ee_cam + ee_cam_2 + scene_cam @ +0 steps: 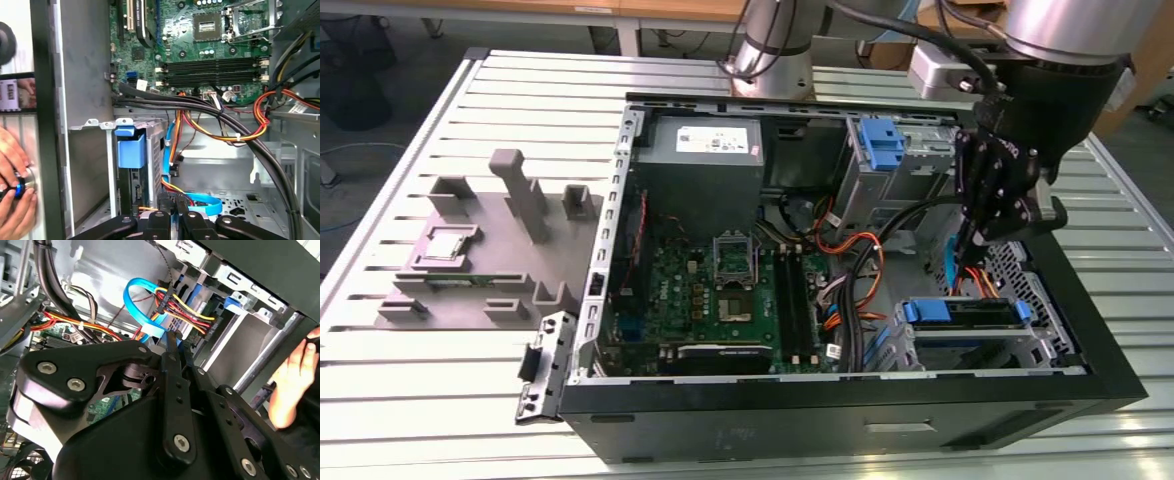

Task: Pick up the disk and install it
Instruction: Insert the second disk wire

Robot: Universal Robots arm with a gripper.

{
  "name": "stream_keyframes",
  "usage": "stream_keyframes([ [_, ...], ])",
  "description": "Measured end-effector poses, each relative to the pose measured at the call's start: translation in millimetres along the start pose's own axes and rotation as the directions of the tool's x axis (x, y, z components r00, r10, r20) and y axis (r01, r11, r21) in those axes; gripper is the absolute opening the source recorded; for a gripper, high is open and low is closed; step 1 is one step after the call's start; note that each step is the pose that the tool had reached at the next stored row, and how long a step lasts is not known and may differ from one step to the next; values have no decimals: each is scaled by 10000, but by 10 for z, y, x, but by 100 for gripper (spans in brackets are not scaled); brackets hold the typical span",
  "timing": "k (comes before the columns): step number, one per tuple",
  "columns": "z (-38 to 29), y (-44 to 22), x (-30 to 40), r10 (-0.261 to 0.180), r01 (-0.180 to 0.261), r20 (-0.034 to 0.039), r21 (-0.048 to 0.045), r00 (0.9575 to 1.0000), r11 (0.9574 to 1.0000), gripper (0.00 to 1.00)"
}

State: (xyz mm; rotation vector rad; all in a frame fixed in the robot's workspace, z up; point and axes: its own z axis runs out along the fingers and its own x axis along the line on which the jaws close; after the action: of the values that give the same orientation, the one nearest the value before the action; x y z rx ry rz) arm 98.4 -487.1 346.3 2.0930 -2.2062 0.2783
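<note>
Fingers (172,347) together, lowered inside computer case (854,400)

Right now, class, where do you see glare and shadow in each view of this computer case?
Exterior view: the slatted table shines brightly, while the computer case is shaded inside. Second wrist view: glare washes the metal wall; the gripper is a dark mass. First wrist view: the motherboard is evenly lit.

Little print could be read anywhere; the label on the power supply (704,143), at ten o'clock inside the computer case (854,400), was only a pale, illegible patch.
</note>
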Motion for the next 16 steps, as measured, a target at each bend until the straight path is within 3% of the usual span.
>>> stream_keyframes([
  [2, 6, 4, 20, 19, -20, 175, 34, 9998, 10000, 16],
  [4, 16, 6, 53, 30, -32, 256, 67, 9997, 10000, 16],
  [7, 26, 27, 96, 29, -33, 268, 144, 9996, 9999, 16],
  [12, 37, 79, 124, 38, -49, 281, 368, 9996, 9993, 16],
  [16, 57, 99, 176, 42, -57, 330, 454, 9994, 9990, 16],
])
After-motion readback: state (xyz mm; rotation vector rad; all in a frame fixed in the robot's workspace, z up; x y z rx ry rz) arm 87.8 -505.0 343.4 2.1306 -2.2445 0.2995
